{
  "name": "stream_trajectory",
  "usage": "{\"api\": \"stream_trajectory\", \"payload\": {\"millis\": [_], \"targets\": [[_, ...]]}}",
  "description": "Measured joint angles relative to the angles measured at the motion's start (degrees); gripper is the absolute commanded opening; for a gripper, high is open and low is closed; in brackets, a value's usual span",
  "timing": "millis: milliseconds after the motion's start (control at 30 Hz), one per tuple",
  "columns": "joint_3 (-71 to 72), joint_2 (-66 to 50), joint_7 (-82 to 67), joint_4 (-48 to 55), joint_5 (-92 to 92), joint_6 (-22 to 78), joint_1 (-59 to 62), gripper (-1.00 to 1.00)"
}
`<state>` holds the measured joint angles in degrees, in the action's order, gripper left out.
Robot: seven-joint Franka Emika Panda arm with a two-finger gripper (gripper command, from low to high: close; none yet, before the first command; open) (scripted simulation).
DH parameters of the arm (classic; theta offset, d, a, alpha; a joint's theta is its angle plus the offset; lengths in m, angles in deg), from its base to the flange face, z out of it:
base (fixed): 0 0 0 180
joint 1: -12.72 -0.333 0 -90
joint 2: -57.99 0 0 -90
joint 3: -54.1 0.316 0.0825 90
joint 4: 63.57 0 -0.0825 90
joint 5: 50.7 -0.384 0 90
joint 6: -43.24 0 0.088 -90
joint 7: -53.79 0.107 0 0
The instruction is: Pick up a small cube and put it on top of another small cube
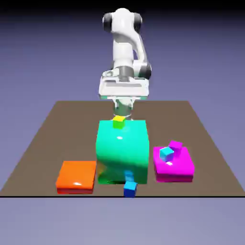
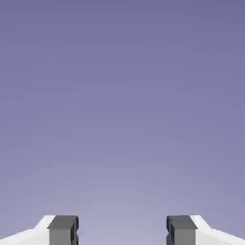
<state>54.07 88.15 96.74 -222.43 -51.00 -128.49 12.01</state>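
Two grey fingertips frame the bottom of my hand view, spread wide with only plain blue-violet backdrop between them; my gripper stands well open and has hold of nothing.

From the exterior view, my gripper hangs well above a large green-teal block, and the tips touch nothing. Just in front of me, on the block's top near its rear edge, sits a small yellow-green cube, tilted a little on its corner. It is well clear of my fingers, which are raised above it.

Farther from me, past the big block's front face, a small blue cube rests on the brown table close to its near edge, touching or almost touching the block's base. Off toward the exterior view's right of me lies a flat magenta slab, with a small cyan cube on top and a small magenta cube just beside it, also on the slab. Toward the exterior view's left, well apart from me, lies a flat orange slab.

No small cube sits upon another.
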Motion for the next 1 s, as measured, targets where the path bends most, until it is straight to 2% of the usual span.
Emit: {"api": "stream_trajectory", "payload": {"millis": [1000], "targets": [[-0.80, -62.29, 12.29, 53.34, -7.49, 56.69, -0.73, 0.00]]}}
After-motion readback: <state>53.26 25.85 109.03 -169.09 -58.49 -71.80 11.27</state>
